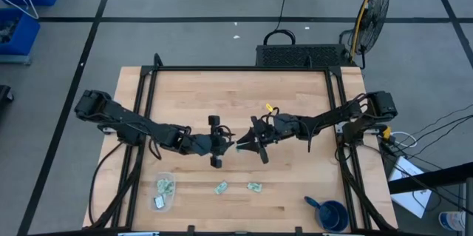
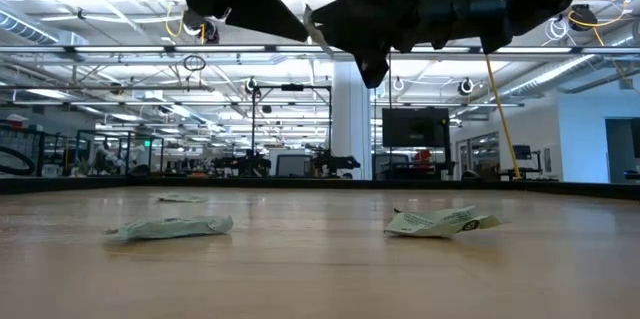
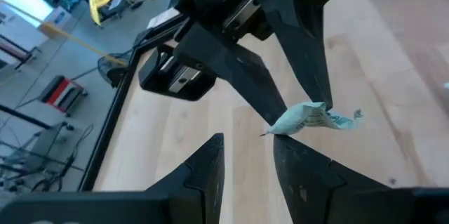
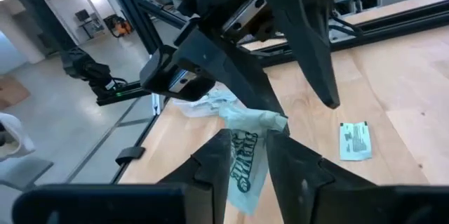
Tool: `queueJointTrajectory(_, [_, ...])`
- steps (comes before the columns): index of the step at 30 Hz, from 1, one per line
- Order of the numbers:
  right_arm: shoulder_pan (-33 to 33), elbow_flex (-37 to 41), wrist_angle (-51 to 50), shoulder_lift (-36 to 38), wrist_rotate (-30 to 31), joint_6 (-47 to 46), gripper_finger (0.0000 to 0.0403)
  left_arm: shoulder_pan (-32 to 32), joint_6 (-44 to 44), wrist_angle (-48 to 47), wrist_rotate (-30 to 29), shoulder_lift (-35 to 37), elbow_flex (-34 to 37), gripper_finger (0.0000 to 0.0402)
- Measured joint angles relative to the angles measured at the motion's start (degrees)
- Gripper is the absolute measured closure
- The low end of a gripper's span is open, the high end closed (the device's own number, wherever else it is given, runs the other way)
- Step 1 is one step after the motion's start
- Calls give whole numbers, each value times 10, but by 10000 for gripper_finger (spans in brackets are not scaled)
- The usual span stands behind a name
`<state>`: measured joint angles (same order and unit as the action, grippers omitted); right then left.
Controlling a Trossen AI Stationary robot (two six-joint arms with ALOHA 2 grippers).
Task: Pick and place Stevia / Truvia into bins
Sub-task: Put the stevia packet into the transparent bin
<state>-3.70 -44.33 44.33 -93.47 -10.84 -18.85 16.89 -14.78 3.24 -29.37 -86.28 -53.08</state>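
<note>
Over on the left, well away from either set of jaws, sits the clear bin (image 1: 164, 191) with a few sachets already inside it. The left gripper (image 1: 219, 142) hangs above mid-table, jaws spread with nothing between them, tips pointed straight at its partner. It looks like a mid-air handover, set up so the left arm can carry to the bin on its own side. Between the two grippers, right at their tips, there's the sachet (image 4: 244, 157): pale green, crumpled, pinched in the right gripper (image 1: 246, 144) and held out toward the open left jaws. The left wrist view shows it caught at the far fingertips, just beyond the left gripper's open tips. Down on the wood, three loose packets (image 1: 221, 188) and (image 1: 254, 186) wait well clear of both jaws. Far right, a dark blue cup (image 1: 332, 214), untouched.
</note>
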Motion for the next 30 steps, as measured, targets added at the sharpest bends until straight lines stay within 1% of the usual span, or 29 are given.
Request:
queueJointTrajectory(5, [0, 0, 3, 0, -6, 1, 312, -1, 4, 0, 33, 0, 0, 270])
queueJointTrajectory(11, [2, 0, 3, 1, -7, 0, 313, 0, -2, 13, 35, 0, 1, 270])
queueJointTrajectory(16, [3, 0, 5, 1, -7, -21, 314, 0, -13, 16, 45, 0, 1, 270])
queueJointTrajectory(27, [3, 0, 19, 1, -7, -43, 314, 17, -16, 26, 49, 0, 1, 270])
queueJointTrajectory(28, [4, 0, 24, 1, 7, -42, 314, 19, -14, 30, 59, 0, 1, 270])
queueJointTrajectory(30, [7, 0, 30, 0, 15, -43, 314, 21, -10, 34, 52, 0, 0, 270])
